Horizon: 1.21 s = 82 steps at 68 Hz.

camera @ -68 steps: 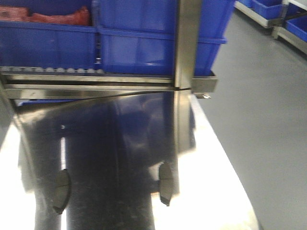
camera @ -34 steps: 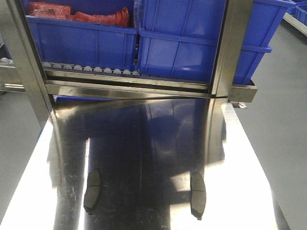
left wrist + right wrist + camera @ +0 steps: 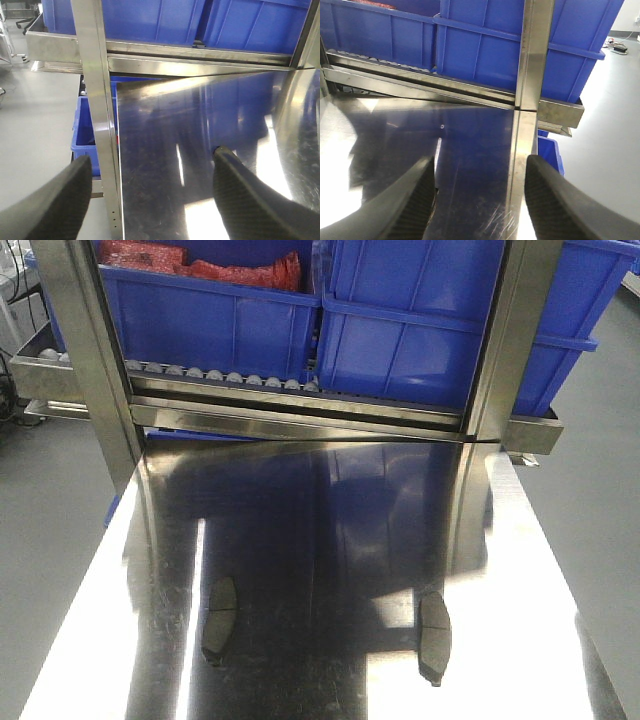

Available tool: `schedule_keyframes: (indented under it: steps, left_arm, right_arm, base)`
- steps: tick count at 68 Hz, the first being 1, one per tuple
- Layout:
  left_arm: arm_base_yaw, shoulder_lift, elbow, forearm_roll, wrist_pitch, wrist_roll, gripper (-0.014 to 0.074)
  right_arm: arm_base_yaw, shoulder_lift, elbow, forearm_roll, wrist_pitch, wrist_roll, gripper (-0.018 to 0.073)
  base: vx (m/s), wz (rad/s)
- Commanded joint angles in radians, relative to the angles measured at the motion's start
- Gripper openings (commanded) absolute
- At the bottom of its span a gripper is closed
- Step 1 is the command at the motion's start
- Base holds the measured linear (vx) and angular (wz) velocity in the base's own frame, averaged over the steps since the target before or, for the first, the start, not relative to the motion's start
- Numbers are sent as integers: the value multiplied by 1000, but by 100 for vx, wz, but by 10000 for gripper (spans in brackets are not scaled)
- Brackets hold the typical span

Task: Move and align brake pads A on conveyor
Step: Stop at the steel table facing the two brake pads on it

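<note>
Two dark grey curved brake pads lie on the shiny steel tabletop (image 3: 330,540) in the front view, one at the left (image 3: 220,620) and one at the right (image 3: 433,637), each with a groove across its middle. The conveyor is in view at the far end of the table. My left gripper (image 3: 152,156) hangs open over the table's left edge with nothing between its black fingers (image 3: 240,195). My right gripper (image 3: 481,161) is open too, above the table near the right steel post (image 3: 530,75), and holds nothing. Neither gripper shows in the front view.
A steel rack with a roller rail (image 3: 230,377) crosses the far end of the table and carries big blue bins (image 3: 400,330), the left one holding red parts (image 3: 240,270). Upright steel posts (image 3: 90,360) flank the table. Another blue bin (image 3: 87,130) sits on the floor at the left.
The front view has swung: the rack, the posts and both brake pads have shifted rightwards in the picture, and the left post and the table's left edge have come into sight.
</note>
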Motion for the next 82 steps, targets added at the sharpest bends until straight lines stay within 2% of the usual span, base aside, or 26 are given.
schedule_keyframes:
  steps: [1,82]
  left_arm:
    - [-6,12,-26,-7,-78,-4,502]
    - [-6,12,-26,-6,-79,-3,502]
  right_arm:
    - [-4,14,-24,-11,-74,-8,398]
    - [-4,14,-24,-11,-74,-8,398]
  base:
    - [-1,-2]
    - [0,-1]
